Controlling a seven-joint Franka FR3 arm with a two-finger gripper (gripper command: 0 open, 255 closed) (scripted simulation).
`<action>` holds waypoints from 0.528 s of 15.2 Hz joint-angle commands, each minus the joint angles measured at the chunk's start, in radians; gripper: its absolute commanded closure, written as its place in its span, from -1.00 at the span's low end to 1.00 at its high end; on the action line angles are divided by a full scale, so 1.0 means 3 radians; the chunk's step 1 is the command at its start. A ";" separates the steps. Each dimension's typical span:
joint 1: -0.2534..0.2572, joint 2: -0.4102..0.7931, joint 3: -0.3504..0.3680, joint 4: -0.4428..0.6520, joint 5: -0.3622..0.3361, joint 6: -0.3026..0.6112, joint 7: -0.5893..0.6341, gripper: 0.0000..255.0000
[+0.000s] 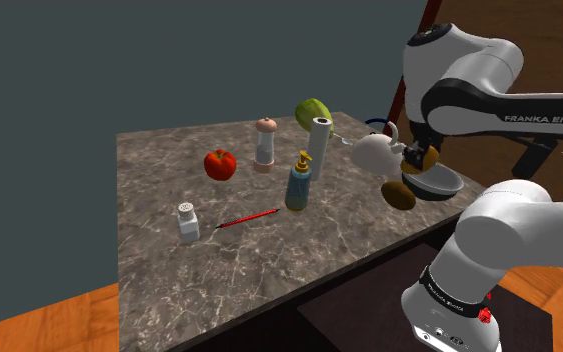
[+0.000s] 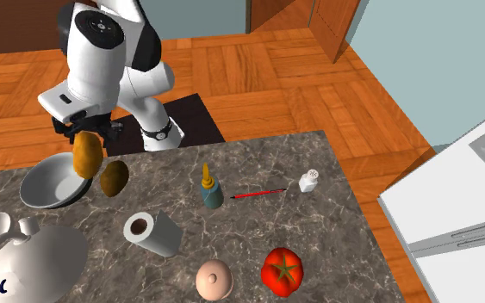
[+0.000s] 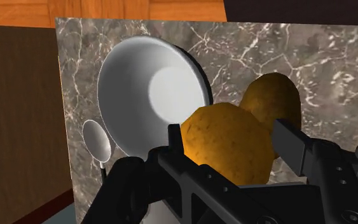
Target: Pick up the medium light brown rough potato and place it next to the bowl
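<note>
Gripper (image 3: 229, 135): jaws are clamping the potato (image 3: 217, 156) from both sides and holding it clear of the marbled worktop (image 3: 311, 57). In the second exterior view it seems to be hanging over the rim of the grey bowl (image 3: 149, 89), at its edge and not yet down beside it. I am judging the placing step as close but not done.

Just beyond: a second potato (image 3: 274, 102), darker, is lying on the worktop just beside the bowl. A small spoon (image 3: 97, 139) is lying at the bowl's other side, close to the worktop's edge.

Further off: a white teapot (image 2: 34, 254) is sitting near the bowl. A paper towel roll (image 2: 152, 232) and a soap bottle (image 2: 212, 191) are standing well apart from it.

Risks as I am reading them:
- Opening here could be dropping the potato into the bowl, or onto its rim and tipping it.
- Lowering beside the bowl could be nudging the second potato.
- The potato is round, so let go from high up it could be rolling toward the nearby worktop edge.
</note>
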 commanded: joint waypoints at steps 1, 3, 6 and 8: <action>-0.0127 -0.0096 -0.0218 -0.0040 -0.0226 0.0055 -0.0190 1.00; -0.0258 -0.0123 -0.0438 -0.0060 -0.0447 0.0154 -0.0348 1.00; -0.0448 -0.0098 -0.0777 -0.0046 -0.0779 0.0327 -0.0569 1.00; -0.0560 -0.0039 -0.1006 -0.0007 -0.0993 0.0455 -0.0702 1.00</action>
